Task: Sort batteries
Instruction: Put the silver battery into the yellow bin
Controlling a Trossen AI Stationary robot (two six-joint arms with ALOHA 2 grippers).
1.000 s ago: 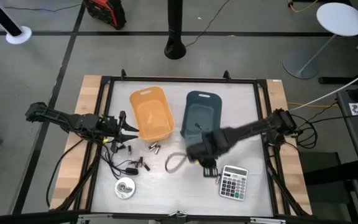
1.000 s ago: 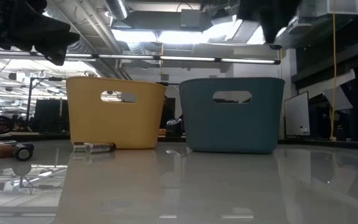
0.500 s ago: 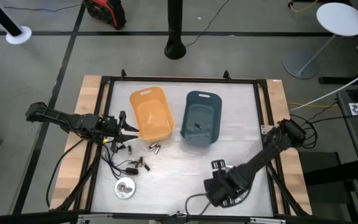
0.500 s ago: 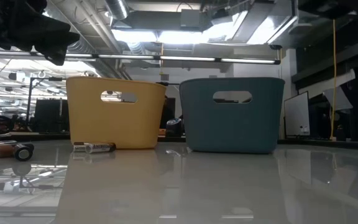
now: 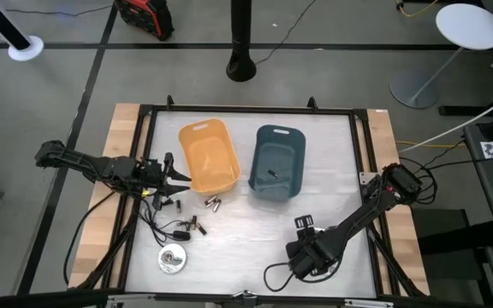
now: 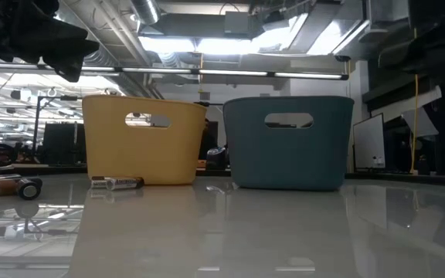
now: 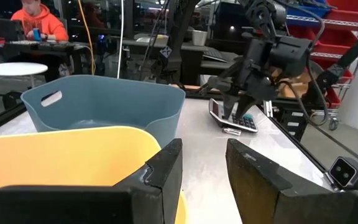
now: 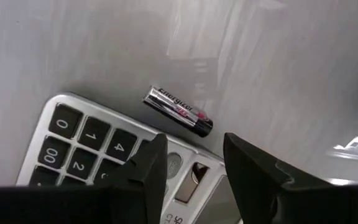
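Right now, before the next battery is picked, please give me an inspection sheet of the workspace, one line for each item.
Surface: white table in a black frame.
Job's things: batteries lie loose in front of the yellow bin; one small dark object in the teal bin; one silvery battery beside the calculator.
Clutter: round silver disc.
Pincers: left pincer open, next to the yellow bin; right pincer open, above the calculator and silvery battery.
Cables: thin black cable near the disc; a dark loop by the right arm.
Surroundings: a person in an orange top at a desk beyond the table.
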